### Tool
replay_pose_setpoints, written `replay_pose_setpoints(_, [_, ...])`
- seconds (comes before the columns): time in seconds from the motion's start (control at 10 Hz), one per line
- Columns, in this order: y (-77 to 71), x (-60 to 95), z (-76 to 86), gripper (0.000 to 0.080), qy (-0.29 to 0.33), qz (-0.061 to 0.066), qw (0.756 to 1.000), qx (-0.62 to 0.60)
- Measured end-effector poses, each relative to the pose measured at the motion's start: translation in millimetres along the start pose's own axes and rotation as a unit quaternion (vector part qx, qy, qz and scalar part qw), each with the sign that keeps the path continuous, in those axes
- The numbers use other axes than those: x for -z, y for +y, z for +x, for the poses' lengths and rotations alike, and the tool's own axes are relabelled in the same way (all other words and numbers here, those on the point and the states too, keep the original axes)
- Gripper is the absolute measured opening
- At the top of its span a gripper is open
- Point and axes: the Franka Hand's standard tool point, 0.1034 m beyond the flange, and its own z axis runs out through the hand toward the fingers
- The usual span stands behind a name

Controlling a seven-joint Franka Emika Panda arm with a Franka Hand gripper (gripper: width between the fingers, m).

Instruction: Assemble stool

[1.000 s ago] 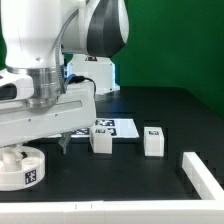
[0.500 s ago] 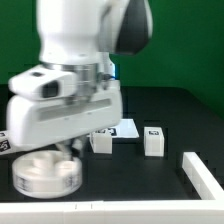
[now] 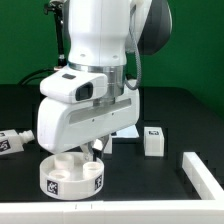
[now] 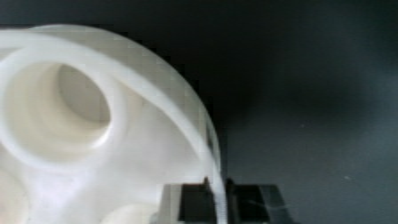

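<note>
Black table [image 3: 185,108], green backdrop [image 3: 25,40], fingers [image 4: 254,205] clenched on white stool seat [image 3: 75,170] rim

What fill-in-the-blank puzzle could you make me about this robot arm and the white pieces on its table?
1. The gripper is shut on the thin ____ of the round white seat.
2. The table under the seat is ____ in colour.
3. The loose white leg at the exterior view's right stands ____ from the seat.
4. The wall behind the arm is ____.

Missing words: rim; black; apart; green.
</note>
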Motion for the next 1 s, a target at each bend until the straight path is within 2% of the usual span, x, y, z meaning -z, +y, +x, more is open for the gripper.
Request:
replay_pose_setpoints(0.1, [-9.6, 2.7, 19.8, 0.0024, 0.008, -0.007, 0.998, 0.054])
replay_pose_setpoints(0.2, [-24.0, 6.7, 50.2, 0.0024, 0.014, -0.007, 0.995, 0.096])
replay_pose_setpoints(0.3, [-35.2, 7.2, 68.3, 0.0024, 0.021, -0.009, 0.995, 0.101])
replay_pose_setpoints(0.4, [-46.5, 7.8, 78.6, 0.0024, 0.029, -0.017, 0.993, 0.109])
replay_pose_setpoints(0.6, [-40.8, 5.9, 71.5, 0.0024, 0.024, -0.015, 0.994, 0.109])
replay_pose_setpoints(0.8, [-41.8, 5.8, 72.6, 0.0025, 0.024, -0.015, 0.994, 0.11])
replay_pose_setpoints(1.0, [-42.7, 10.8, 94.4, 0.0025, 0.034, -0.02, 0.992, 0.123])
